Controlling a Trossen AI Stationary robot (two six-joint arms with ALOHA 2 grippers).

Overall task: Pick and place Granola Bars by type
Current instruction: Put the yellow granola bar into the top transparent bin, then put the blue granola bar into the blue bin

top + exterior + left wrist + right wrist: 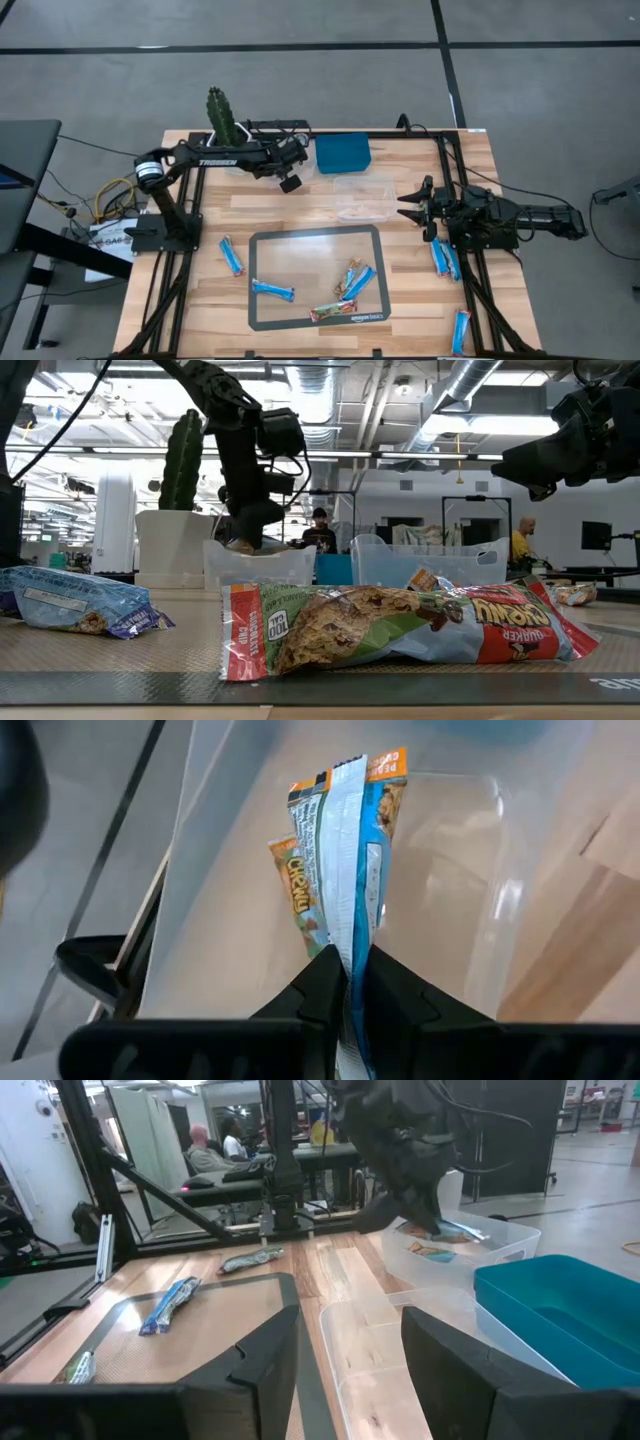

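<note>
Nearest you, several Granola Bars (350,283) still lie on the mat (262,310) awaiting sorting. Farther right, your right gripper (412,207) waits open and empty beside a clear tub (362,196). Far left, your left gripper (350,982) pinches a blue-wrapped bar (350,850) over the other tub (500,890), likely to drop it with its kind

Left arm (225,155): "TROSSEN". Mat (365,313) edge: "amazonbasics". Nearest granola bar (400,625): "CHEWY", "100". Bar (300,890) in tub: "CHEWY".
</note>
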